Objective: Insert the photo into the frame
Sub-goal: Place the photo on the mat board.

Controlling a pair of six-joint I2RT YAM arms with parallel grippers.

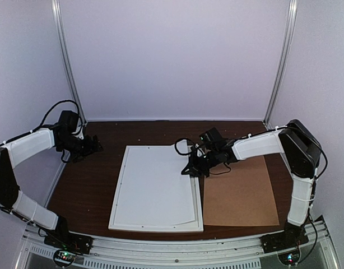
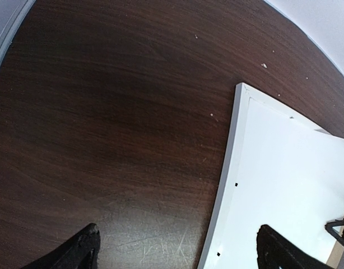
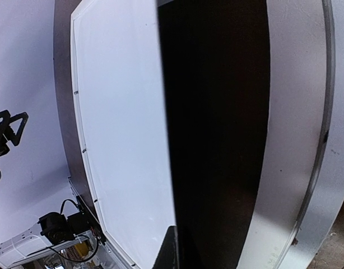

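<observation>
The white frame (image 1: 155,228) lies flat in the middle of the table. The photo (image 1: 155,185) lies on it white back up, its printed side hidden. The photo's right edge stops just inside the frame's right rail. My right gripper (image 1: 193,168) is shut on that right edge, near its far end. In the right wrist view one dark finger (image 3: 169,252) shows against the white sheet (image 3: 121,112), with the frame's rail (image 3: 78,112) beyond. My left gripper (image 2: 180,252) is open and empty, over bare table beside the frame's left rail (image 2: 231,145).
A plain brown backing board (image 1: 239,193) lies flat just right of the frame, under my right arm. Dark wood table (image 1: 88,185) shows left of the frame. White walls with metal posts (image 1: 68,61) enclose the back and sides.
</observation>
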